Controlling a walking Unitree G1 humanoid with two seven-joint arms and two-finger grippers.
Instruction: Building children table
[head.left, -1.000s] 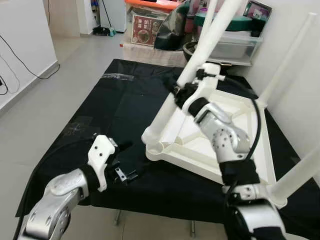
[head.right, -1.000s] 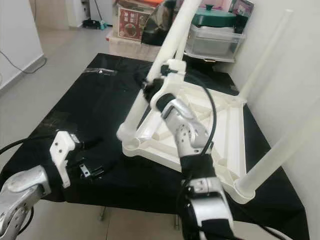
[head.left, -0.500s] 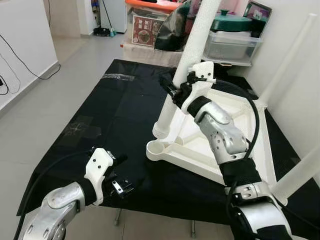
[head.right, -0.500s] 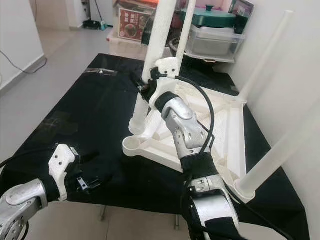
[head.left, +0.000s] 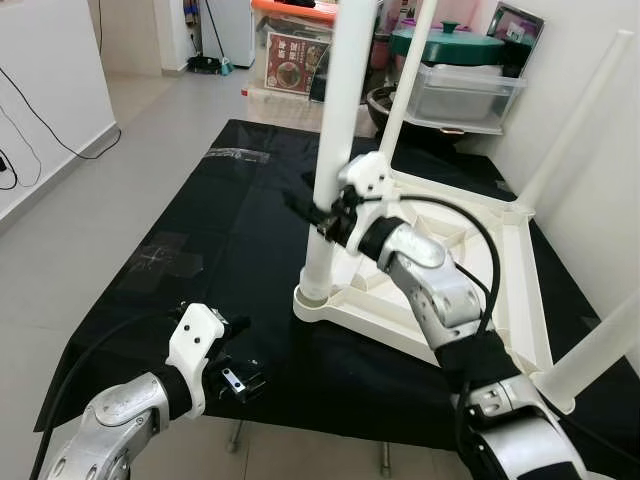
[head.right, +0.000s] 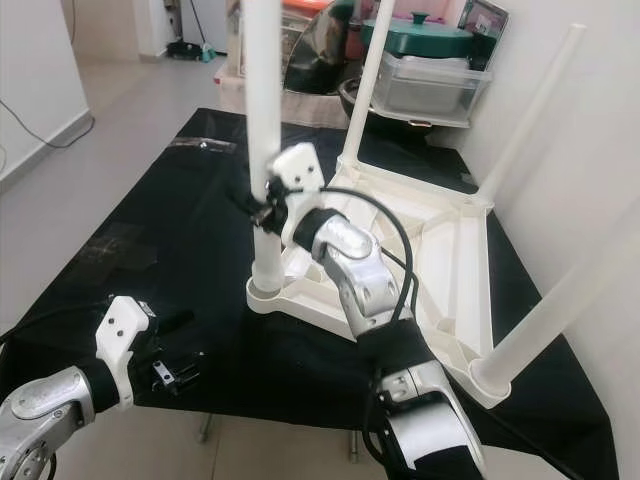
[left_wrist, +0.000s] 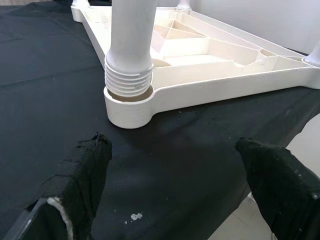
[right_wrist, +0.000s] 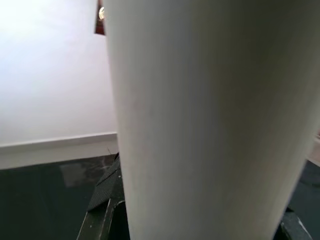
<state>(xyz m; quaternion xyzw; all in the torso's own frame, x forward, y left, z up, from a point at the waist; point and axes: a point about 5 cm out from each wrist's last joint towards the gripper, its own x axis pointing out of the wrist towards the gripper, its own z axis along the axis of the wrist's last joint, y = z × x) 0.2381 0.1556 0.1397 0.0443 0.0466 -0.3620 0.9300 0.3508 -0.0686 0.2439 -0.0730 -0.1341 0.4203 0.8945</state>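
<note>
Upturned white children's table on a black-covered work surface, its fourth leg held upright at the near-left corner.

The black cloth (head.left: 240, 215) carries the inverted tabletop (head.left: 520, 300) toward the right. The white leg (head.left: 335, 130) stands vertical, its threaded end sitting in the near-left corner socket (left_wrist: 127, 102). The right gripper (head.left: 318, 215) is clamped around that leg partway up. The left gripper (head.left: 235, 375) rests near the cloth's near edge, fingers (left_wrist: 82, 175) spread apart, holding nothing.

Ahead of the spread left gripper (left_wrist: 170, 185) lay bare black cloth (left_wrist: 45, 90), blocked beyond by the corner socket (left_wrist: 127, 107) holding a leg (left_wrist: 131, 35).
</note>
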